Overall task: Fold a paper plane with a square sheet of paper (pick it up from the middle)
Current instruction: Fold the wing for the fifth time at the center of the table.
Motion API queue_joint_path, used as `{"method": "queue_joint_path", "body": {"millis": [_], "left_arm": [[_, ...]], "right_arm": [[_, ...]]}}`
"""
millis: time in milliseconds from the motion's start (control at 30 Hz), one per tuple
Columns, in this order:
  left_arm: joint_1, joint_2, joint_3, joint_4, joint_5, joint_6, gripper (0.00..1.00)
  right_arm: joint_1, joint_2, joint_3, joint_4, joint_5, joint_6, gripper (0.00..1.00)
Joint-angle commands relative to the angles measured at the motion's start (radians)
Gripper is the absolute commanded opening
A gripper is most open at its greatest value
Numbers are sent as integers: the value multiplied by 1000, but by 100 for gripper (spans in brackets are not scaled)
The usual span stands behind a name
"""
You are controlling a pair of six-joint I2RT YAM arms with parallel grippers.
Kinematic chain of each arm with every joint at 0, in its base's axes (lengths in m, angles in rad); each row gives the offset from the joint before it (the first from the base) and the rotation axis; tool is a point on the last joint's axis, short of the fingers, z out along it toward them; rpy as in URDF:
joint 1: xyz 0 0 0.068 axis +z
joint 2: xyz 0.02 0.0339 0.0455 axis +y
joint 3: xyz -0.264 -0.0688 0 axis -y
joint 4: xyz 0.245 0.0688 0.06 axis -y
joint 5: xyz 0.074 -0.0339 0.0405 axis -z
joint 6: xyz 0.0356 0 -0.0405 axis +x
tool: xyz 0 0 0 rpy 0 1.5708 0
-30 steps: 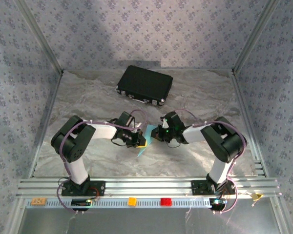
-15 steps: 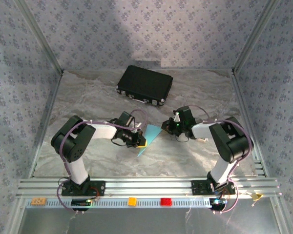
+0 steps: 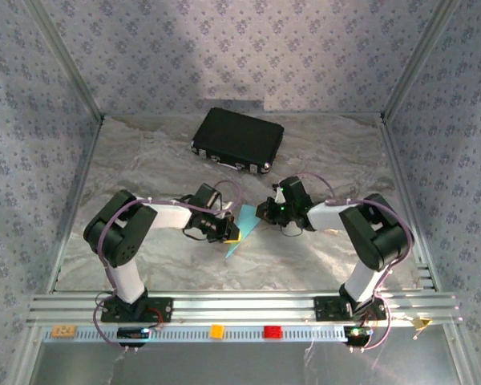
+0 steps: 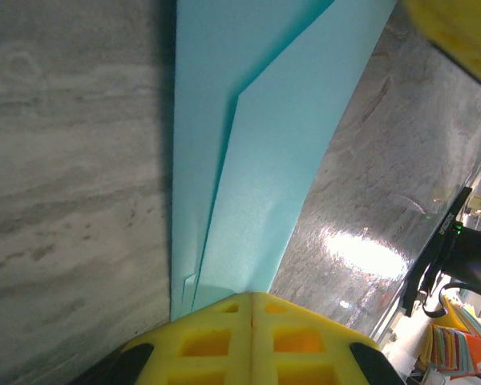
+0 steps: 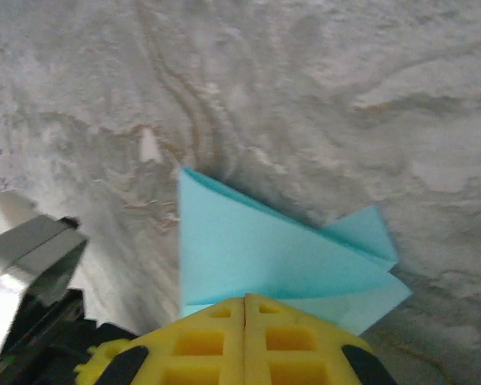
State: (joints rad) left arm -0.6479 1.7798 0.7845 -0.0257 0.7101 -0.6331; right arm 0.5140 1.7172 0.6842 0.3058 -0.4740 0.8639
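arms bent inward; left pincer (image 3: 232, 233) and right pincer (image 3: 264, 210) clamped shut.

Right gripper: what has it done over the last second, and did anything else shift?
The right gripper drew back to the right, off the folded blue paper, then came back to its edge with jaws shut. Whether it pinches the paper is unclear. The left gripper stayed clamped on the paper in the same spot, and the black case did not move.
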Motion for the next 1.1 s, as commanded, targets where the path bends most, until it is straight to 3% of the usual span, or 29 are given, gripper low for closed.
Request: {"method": "queue_joint_path", "body": {"millis": [0, 333, 667, 867, 1067], "left_arm": [[-5, -5, -17, -106, -38, 2, 0], [-23, -99, 66, -92, -3, -16, 0], [-46, 73, 177, -124, 15, 9, 1], [-54, 94, 147, -209, -19, 41, 2], [-71, 7, 54, -264, -40, 47, 3]], "right_arm": [[-2, 38, 13, -50, 25, -17, 2], [-1, 42, -33, -47, 46, -10, 1], [-2, 51, -35, -45, 51, -6, 1], [-3, 56, -43, -45, 63, -6, 1], [-5, 58, -55, -43, 71, -8, 1]]}}
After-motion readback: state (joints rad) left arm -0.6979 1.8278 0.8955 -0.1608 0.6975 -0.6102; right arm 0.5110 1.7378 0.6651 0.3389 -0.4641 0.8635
